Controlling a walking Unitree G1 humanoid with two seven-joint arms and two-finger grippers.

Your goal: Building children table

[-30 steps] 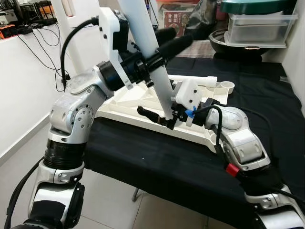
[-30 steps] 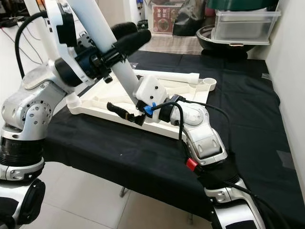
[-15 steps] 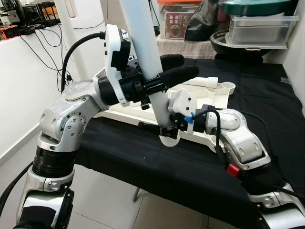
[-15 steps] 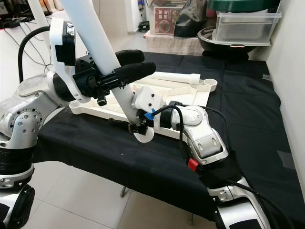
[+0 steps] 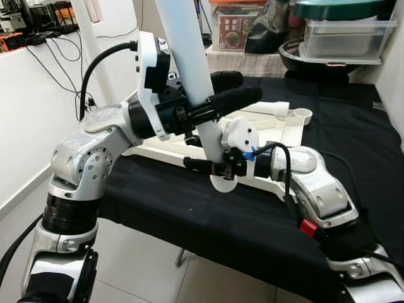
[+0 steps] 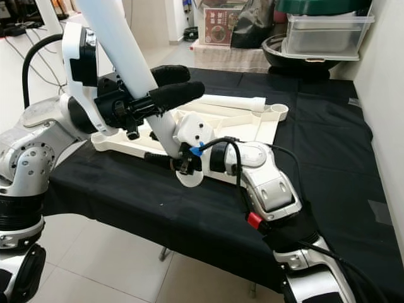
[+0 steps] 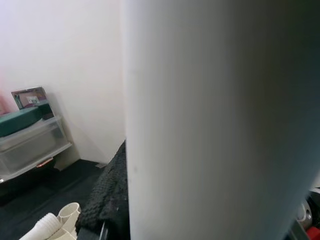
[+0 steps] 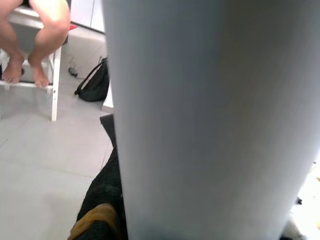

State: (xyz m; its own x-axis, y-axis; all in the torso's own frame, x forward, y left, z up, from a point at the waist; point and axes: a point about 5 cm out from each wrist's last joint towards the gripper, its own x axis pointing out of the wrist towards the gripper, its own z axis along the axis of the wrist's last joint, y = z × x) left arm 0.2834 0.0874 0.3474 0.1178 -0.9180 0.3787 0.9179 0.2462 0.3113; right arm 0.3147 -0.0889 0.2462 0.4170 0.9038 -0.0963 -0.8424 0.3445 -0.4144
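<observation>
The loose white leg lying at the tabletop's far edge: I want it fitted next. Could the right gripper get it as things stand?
Probably not yet. The right gripper is shut on the tilted leg, which the left gripper also clamps. The loose leg lies apart.

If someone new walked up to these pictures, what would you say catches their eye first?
First, the long white table leg rising steeply at the scene's centre, clamped by the left gripper partway up and by the right gripper near its flared foot. Behind it lies the white tabletop upside down on the black-draped table. The right wrist view catches a person's bare legs on a white chair.
</observation>
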